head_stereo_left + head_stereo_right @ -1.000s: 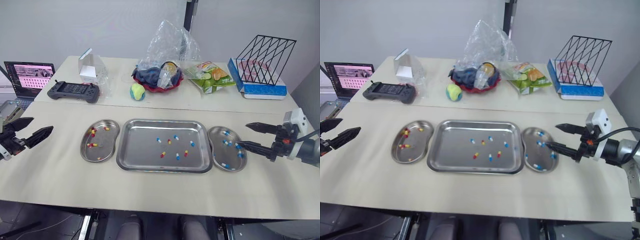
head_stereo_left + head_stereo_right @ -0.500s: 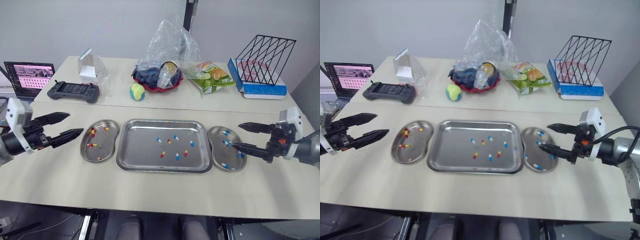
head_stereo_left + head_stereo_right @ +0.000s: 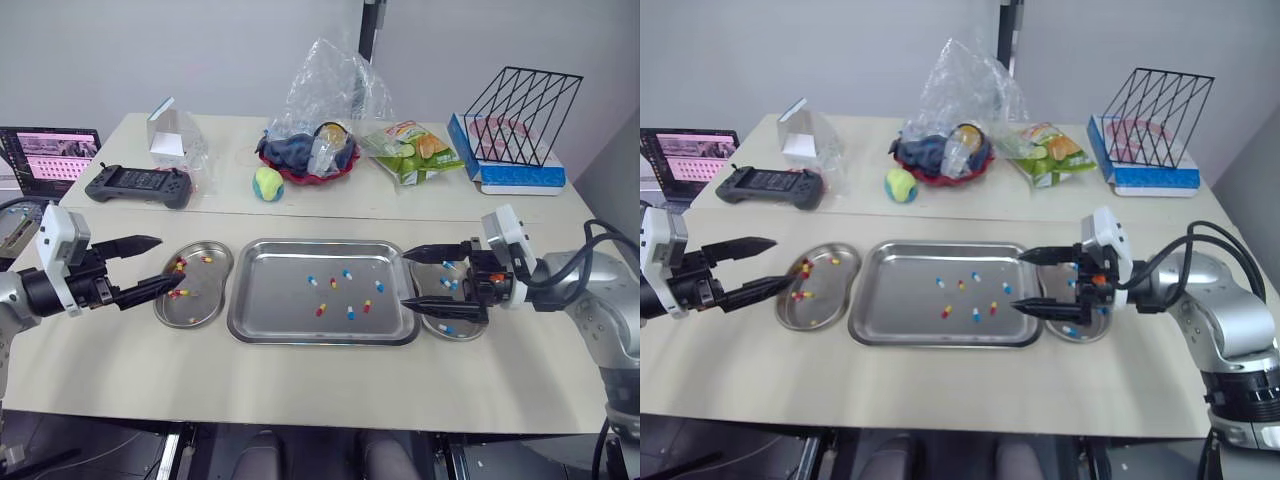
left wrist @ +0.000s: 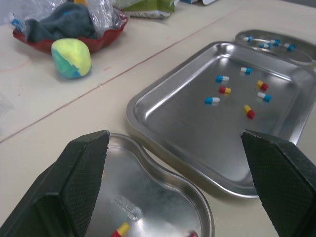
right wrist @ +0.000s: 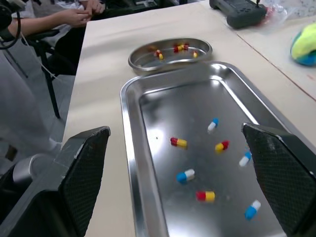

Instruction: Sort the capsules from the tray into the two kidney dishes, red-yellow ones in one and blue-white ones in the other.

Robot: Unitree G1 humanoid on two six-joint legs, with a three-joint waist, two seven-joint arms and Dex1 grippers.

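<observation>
R pincer (image 3: 404, 280) spread, empty, at tray (image 3: 322, 338) right rim. I'd dip to nearest blue-white cap (image 3: 379, 287), pinch low. L pincer (image 3: 171, 261) spread too.

Fingers of the right gripper (image 3: 404, 280) cover part of the right kidney dish (image 3: 470, 322); capsules (image 3: 447, 329) there too small to count. The laptop (image 3: 45, 158) is cut by the frame edge. Wrist views: left kidney dish (image 4: 158, 197) and a person's hand (image 5: 79, 16) both cut off at the edge.
</observation>
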